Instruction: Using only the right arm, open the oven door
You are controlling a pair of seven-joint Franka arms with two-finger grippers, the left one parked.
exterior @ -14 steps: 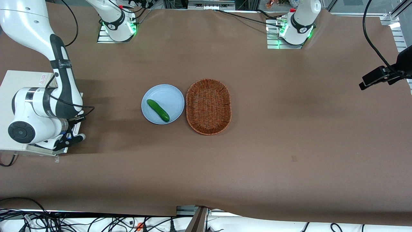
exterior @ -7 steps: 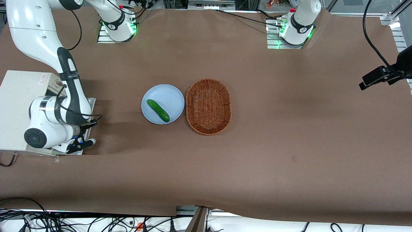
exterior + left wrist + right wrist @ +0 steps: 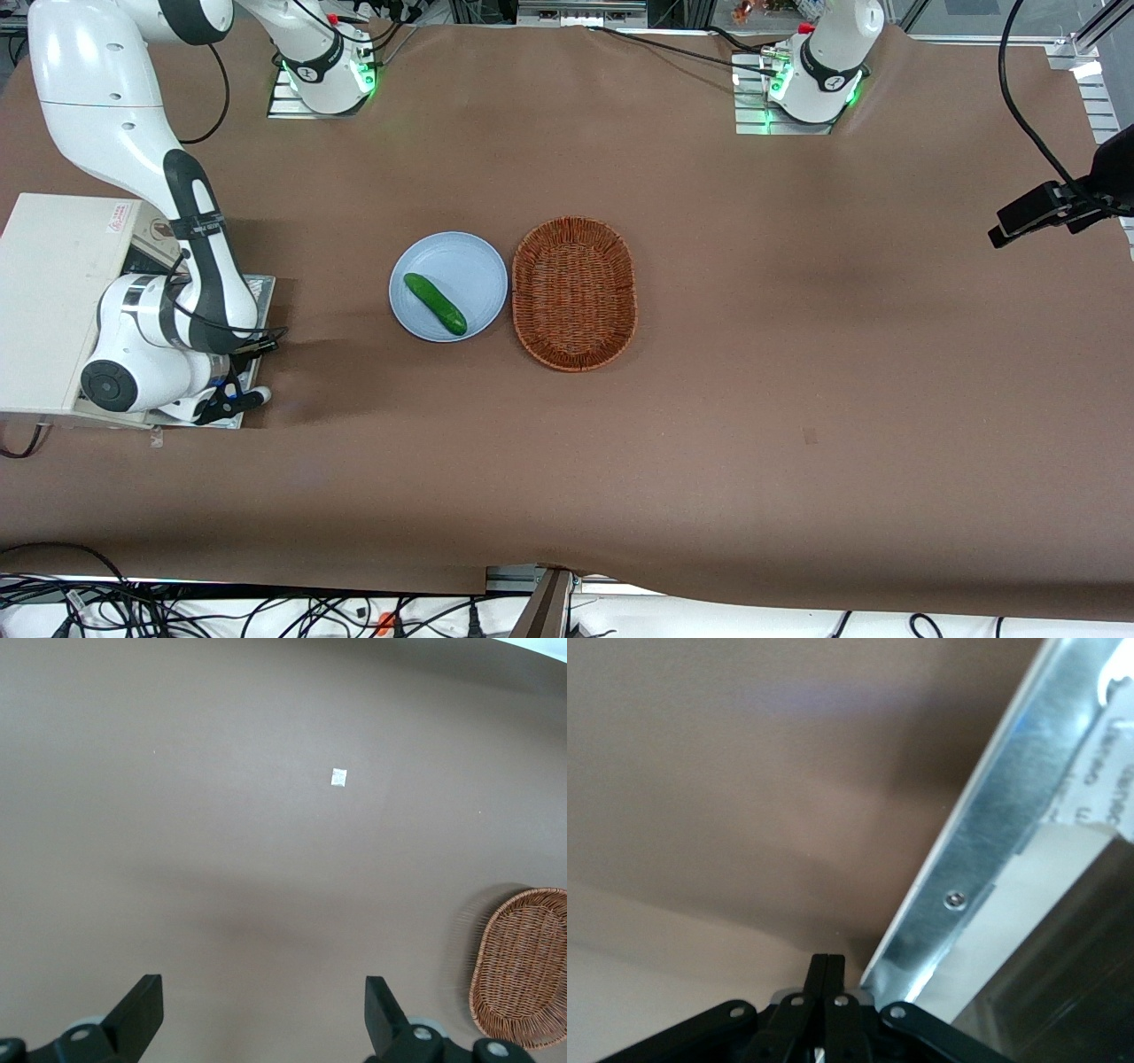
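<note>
Swung lower than a second ago, oven door [image 3: 252, 297] hanging open beside pinched-together hand [image 3: 232, 400] holding nothing visible.

From my front camera, the right arm [image 3: 190, 292] covers most of the oven door [image 3: 257, 292]; its handle is hidden. The gripper [image 3: 232, 400] sits low beside that door, fingers pressed together, tips visible in my wrist view.

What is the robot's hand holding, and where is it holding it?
It cannot be told. The gripper sits right at the oven door's metal edge, but any grip is hidden.
</note>
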